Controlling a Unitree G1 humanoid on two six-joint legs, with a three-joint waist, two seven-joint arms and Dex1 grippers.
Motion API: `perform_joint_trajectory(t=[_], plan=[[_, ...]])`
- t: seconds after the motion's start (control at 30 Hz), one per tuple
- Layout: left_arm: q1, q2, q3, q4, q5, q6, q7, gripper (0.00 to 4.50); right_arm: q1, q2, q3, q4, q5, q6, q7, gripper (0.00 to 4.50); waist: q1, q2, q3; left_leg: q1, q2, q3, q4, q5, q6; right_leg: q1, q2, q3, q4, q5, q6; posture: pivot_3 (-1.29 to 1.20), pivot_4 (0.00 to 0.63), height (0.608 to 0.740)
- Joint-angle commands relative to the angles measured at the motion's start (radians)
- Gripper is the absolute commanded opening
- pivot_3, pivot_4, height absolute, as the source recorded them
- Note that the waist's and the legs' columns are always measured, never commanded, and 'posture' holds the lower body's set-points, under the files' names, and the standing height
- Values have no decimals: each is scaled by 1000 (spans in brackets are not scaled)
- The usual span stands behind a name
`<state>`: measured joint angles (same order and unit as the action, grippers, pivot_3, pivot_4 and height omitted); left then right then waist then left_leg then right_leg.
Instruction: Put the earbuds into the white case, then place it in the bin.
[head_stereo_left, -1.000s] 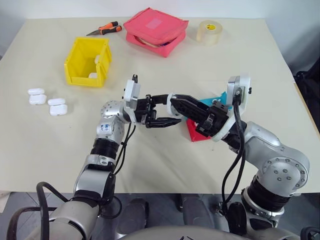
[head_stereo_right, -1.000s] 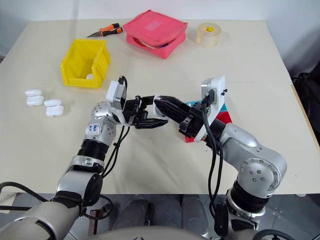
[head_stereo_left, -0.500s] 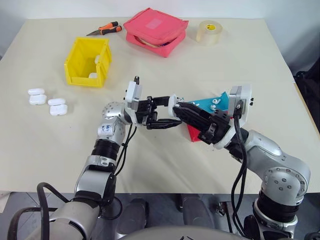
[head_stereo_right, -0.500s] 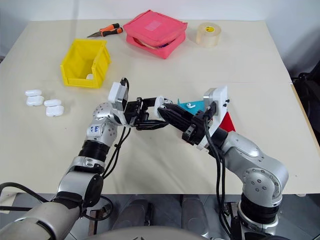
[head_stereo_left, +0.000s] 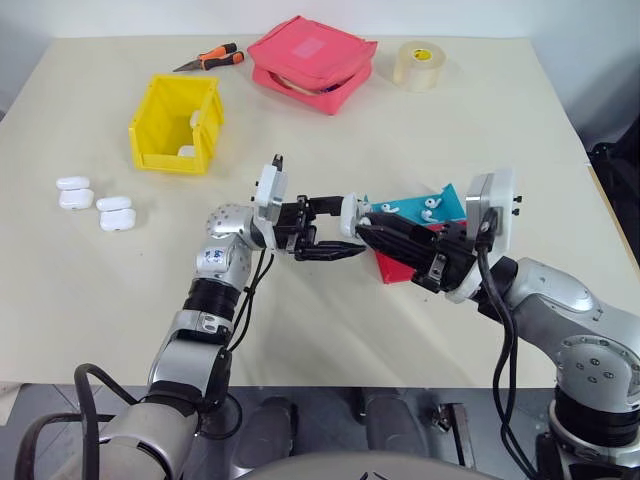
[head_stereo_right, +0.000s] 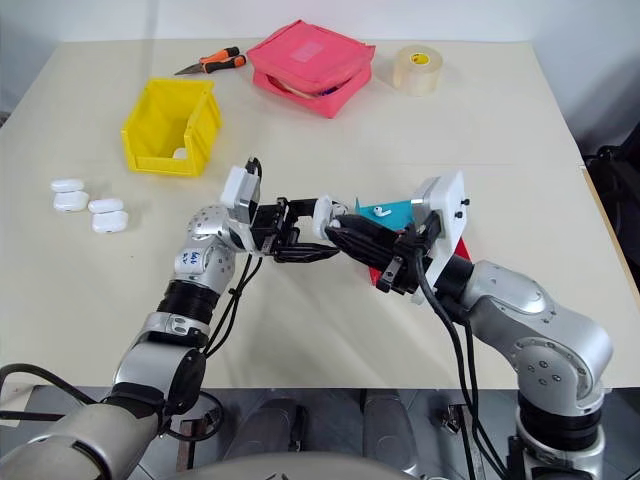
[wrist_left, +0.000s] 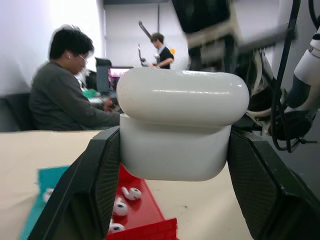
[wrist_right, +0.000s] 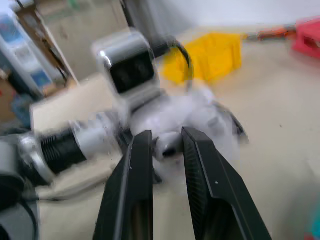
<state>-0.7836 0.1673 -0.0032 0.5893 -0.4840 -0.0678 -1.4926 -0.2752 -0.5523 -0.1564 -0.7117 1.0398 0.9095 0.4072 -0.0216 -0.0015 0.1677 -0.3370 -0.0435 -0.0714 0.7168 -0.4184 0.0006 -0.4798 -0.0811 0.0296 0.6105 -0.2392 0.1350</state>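
Left wrist view: left gripper (head_stereo_left: 335, 228) clamped on the white case (wrist_left: 182, 122), lid open, held above the table; right gripper (head_stereo_left: 372, 227) nearly closed at it, holding a white earbud; other earbuds (head_stereo_left: 430, 205) sit in tray; next put the held one in the case

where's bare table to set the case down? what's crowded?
Free: the wide near strip along the table front edge; the right side beyond the tape roll and the blue and red tray; the gap between the yellow bin and pink pouch. Crowded: mid-table, where both pincers meet beside the tray, and the left patch with spare cases.
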Motion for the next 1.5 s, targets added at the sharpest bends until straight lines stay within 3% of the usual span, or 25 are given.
perform_joint_trajectory(t=[0.03, 0.53, 1.3, 1.5], plan=[[-32, 15, 67, -40, -54, -17, 6, 2799, 10, -59, 21, 6, -15, 11, 33, 474, 2, 0, 0, 0, 0, 0, 0, 0, 0, 0, 0, 0, 0, 0, 0, 0, 150, 740], [-10, 11, 36, -51, -39, -31, -22, 2799, -178, -164, 153, 63, -73, 37, 102, 474, 23, 0, 0, 0, 0, 0, 0, 0, 0, 1, 0, 0, -2, 0, 0, 0, 150, 740], [8, 10, 34, -63, -25, -40, -10, 2799, -263, -165, 176, 78, -107, 61, 135, 474, 23, 0, 0, 0, 0, 0, 0, 0, 0, 0, 0, 0, -2, 1, 0, 0, 150, 740], [6, 10, 36, -58, -21, -43, -10, 2799, -278, -147, 171, 83, -117, 50, 124, 2429, 23, 0, 0, 0, 0, 0, 0, 0, 0, 0, 0, 0, -2, 1, 0, 0, 150, 740]])
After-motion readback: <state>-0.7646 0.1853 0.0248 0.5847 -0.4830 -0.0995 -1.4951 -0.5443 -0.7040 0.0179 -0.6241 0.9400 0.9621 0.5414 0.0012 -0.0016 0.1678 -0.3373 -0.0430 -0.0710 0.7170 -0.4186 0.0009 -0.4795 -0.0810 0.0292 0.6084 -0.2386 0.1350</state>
